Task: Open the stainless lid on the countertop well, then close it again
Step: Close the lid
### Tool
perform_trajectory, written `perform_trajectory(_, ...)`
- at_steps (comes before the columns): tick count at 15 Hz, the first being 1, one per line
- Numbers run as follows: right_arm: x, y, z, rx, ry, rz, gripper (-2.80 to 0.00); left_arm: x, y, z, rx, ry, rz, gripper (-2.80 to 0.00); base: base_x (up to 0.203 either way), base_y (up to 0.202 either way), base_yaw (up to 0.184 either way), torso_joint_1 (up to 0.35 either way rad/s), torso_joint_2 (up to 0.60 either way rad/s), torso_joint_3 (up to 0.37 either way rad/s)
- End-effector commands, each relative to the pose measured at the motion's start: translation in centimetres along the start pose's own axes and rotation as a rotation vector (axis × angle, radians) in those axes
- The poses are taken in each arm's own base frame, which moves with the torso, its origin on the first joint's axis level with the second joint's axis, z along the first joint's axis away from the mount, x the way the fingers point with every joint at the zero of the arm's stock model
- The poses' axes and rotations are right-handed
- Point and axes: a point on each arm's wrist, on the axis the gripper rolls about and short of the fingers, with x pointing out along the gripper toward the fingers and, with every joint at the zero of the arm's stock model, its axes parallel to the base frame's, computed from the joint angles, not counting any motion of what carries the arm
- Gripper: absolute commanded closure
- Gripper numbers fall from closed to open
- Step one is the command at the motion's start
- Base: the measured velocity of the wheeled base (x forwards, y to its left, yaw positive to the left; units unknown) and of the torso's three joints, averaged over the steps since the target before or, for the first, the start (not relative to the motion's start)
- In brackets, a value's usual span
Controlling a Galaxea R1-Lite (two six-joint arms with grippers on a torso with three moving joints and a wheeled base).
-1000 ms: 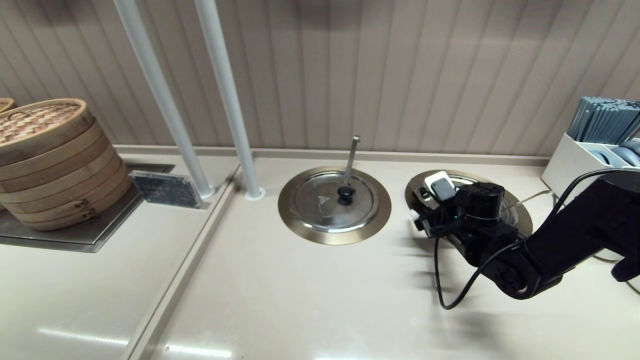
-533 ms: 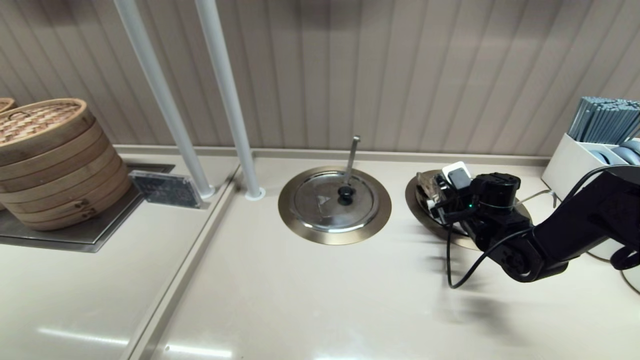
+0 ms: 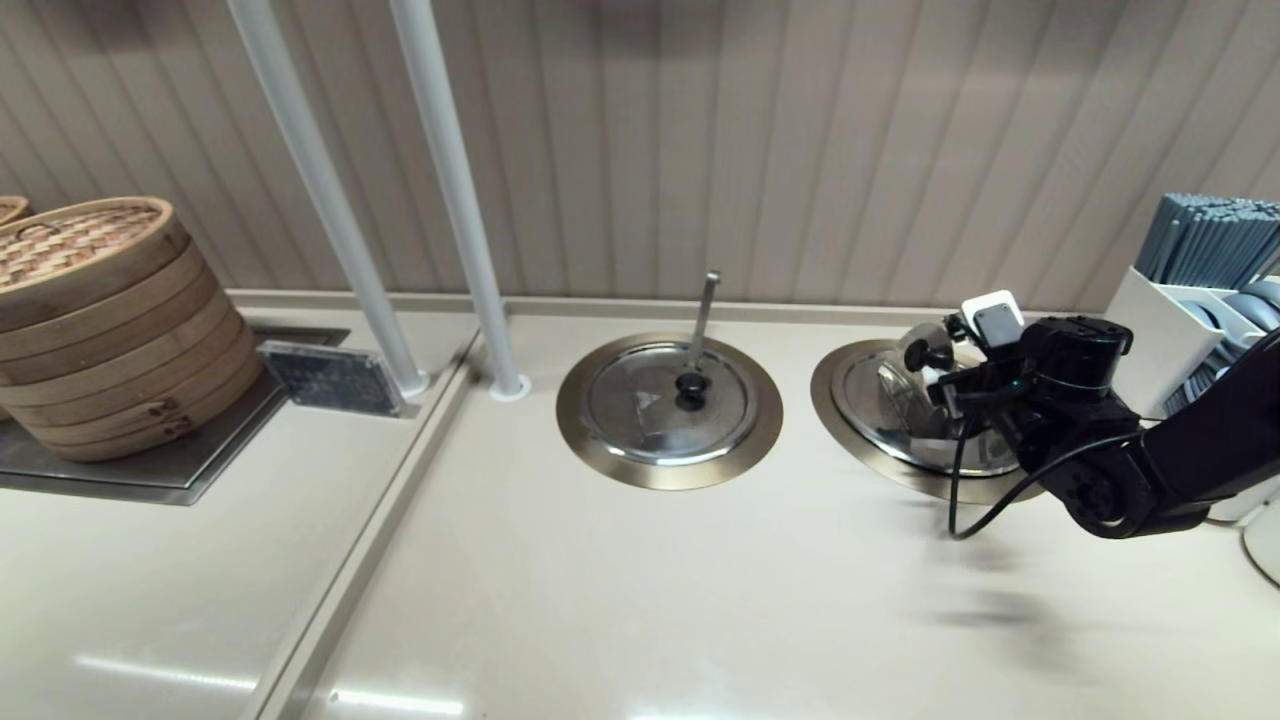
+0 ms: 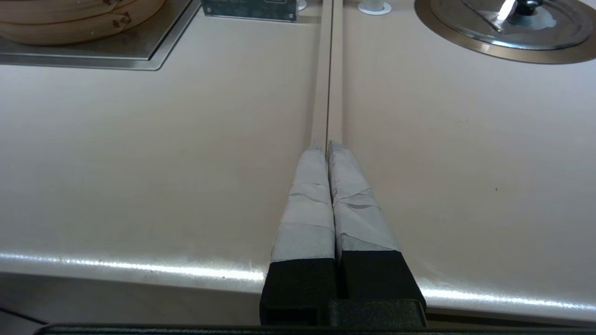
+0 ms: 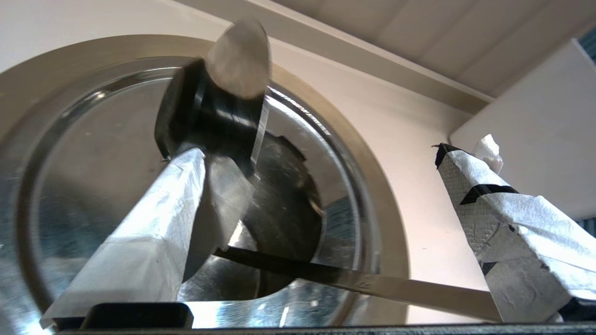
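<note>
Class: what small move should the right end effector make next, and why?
Probably shift sideways to centre the black knob in its gap before closing: the right end effector is open over the stainless lid, with the knob at one fingertip.

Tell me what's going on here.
The right gripper is at the lid on the right-hand well. It is open, with one finger beside the black knob, so nothing is clamped. The slanted ladle handle sticks out from under the lid. Whether the lid sits fully flat is unclear. The left gripper is shut and parked over the counter's front edge.
</note>
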Motion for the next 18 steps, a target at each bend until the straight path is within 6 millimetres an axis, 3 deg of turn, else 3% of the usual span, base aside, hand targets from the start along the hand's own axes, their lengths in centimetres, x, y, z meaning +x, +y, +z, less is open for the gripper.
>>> perform_trajectory(1,0.1,-2.9,0.1,0.015,-0.009,-0.063,-2.80,0.0,0.0,0.0,0.000,-0.001,0.000,0.00,0.000,0.000,0.000,0.000,0.00,0.000)
perform_trajectory(5,-1.4,-6.0,2.6,0.052,-0.070,-0.111,-2.80,0.0,0.0,0.0,0.000,-0.001,0.000,0.00,0.000,0.000,0.000,0.000,0.00,0.000)
perform_trajectory(8,-3.6,-6.3,5.1,0.145,-0.075,-0.062,-2.80,0.0,0.0,0.0,0.000,0.001,0.000,0.00,0.000,0.000,0.000,0.000,0.00,0.000)
perform_trajectory(11,-6.0,-5.8,6.8,0.301,0.071,0.048,-2.80,0.0,0.0,0.0,0.000,0.000,0.000,0.00,0.000,0.000,0.000,0.000,0.00,0.000)
perform_trajectory(15,-9.6,-5.1,6.9,0.552,0.415,0.132,-2.80,0.0,0.0,0.0,0.000,0.001,0.000,0.00,0.000,0.000,0.000,0.000,0.00,0.000)
perform_trajectory(18,-8.6,-4.5,4.7,0.581,0.516,0.115,-2.80,0.0,0.0,0.0,0.000,0.000,0.000,0.00,0.000,0.000,0.000,0.000,0.00,0.000)
